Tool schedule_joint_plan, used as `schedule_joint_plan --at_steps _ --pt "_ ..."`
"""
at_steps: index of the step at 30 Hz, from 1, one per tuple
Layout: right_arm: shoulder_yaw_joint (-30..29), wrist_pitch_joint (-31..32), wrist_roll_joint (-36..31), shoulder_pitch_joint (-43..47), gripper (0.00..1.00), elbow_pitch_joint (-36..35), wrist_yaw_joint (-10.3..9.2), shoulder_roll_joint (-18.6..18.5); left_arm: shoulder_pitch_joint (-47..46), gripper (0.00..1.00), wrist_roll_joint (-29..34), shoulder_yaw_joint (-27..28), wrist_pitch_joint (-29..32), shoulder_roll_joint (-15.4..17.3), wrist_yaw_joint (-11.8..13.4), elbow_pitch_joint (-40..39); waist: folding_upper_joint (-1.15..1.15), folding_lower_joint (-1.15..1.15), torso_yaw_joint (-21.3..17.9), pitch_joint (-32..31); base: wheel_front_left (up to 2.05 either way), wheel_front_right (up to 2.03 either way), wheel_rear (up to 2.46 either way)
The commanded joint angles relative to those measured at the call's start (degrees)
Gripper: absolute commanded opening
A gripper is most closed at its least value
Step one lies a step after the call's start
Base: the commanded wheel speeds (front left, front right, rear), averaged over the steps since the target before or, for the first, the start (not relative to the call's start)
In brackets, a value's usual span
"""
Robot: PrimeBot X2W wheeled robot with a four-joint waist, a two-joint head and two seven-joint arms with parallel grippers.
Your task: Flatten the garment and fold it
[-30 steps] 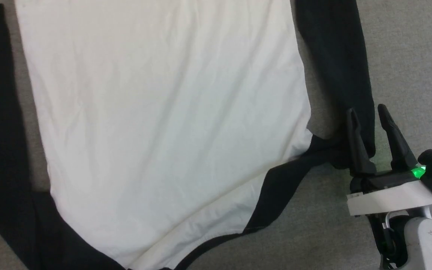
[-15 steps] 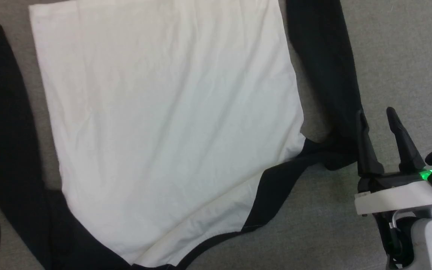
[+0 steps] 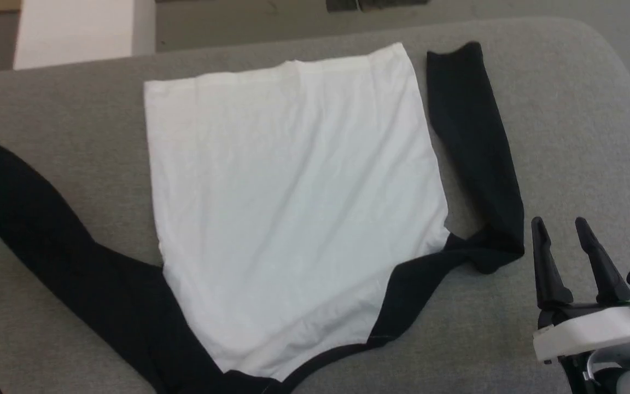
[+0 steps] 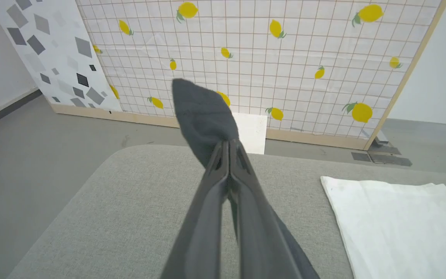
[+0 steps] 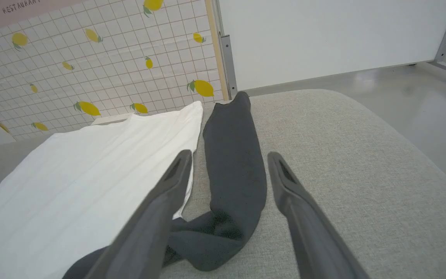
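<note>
Your left gripper (image 4: 229, 149) has just clamped onto the end of the left sleeve (image 4: 201, 112). Your right gripper (image 3: 559, 221) stays spread, just beside the kinked right sleeve (image 3: 473, 137). The garment (image 3: 293, 191) lies body-flat on the worktop (image 3: 566, 109). Likely next: sleeve straightening.

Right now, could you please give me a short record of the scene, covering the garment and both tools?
surface: grey cushioned surface
shirt: garment spread flat, white body smooth, neck end nearest the robot
sleeve, robot's left: left sleeve stretched out sideways
sleeve, robot's right: right sleeve bent back alongside the white body
left: left tool shut on black sleeve cloth
right: right tool open, holding nothing, beside the right sleeve's bend
folding: not yet begun
</note>
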Motion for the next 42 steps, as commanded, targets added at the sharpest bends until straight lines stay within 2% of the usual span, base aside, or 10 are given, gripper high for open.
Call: schedule_joint_plan --at_steps 1,6,9,18,23,27,35,36,37,42 --pt "-0.22 0.31 -0.12 0.78 1.00 -0.54 -0.08 0.09 1.86 0.00 -0.68 0.27 0.17 -0.30 -0.20 -2.03 0.61 0.00 4.08 -5.26 0.00 0.00 0.00" --pt "-0.39 1.49 -0.10 2.29 1.00 -1.62 -0.08 0.09 5.59 0.00 -2.49 -2.10 2.66 -1.58 -1.61 -12.02 0.61 0.00 5.50 -7.07 0.00 0.00 0.00" --pt "-0.28 1.94 -0.04 2.65 1.00 -2.09 -0.08 0.09 5.73 0.00 -3.73 -6.11 3.63 -3.47 -3.20 -17.27 0.61 0.00 5.86 -7.68 0.00 0.00 0.00" --pt "0.20 2.65 0.14 2.57 1.00 -2.85 -0.08 0.09 0.63 0.00 -3.76 -26.78 5.88 -13.17 -8.95 -22.70 0.61 0.00 3.80 -8.13 0.00 0.00 0.00" --pt "0.06 2.45 0.59 2.53 1.00 -2.71 -0.08 0.09 -0.62 0.00 -4.17 -36.40 6.30 -19.67 -10.89 -17.80 0.61 0.00 1.34 -6.80 0.00 0.00 0.00" --pt "-0.06 2.00 1.25 2.03 1.00 -2.37 -0.08 0.09 -0.75 0.00 -5.05 -41.13 5.68 -23.74 -11.84 -11.13 0.61 0.00 -0.40 -5.06 0.00 0.00 0.00" --pt "1.04 0.75 1.85 0.30 1.00 -0.45 -0.08 0.09 -1.70 0.00 -3.35 -46.56 3.89 -26.49 -12.81 7.75 0.61 0.00 -3.07 -2.85 0.00 0.00 0.00" --pt "1.10 0.74 1.95 0.28 1.00 -0.22 -0.08 0.09 -1.48 0.34 -3.67 -46.87 4.06 -26.72 -12.84 9.03 0.61 0.00 -3.10 -2.80 0.00 0.00 0.00" --pt "1.18 0.79 1.99 0.25 1.00 0.04 -0.08 0.09 -1.43 1.00 -3.74 -47.48 4.25 -26.83 -13.03 10.23 0.61 0.00 -3.07 -2.72 0.00 0.00 0.00" --pt "1.02 1.18 1.76 -0.23 1.00 0.86 -0.08 0.09 -1.44 1.00 -2.40 -47.44 1.28 -26.37 -12.57 12.51 0.61 0.00 -1.90 -2.37 0.00 0.00 0.00"
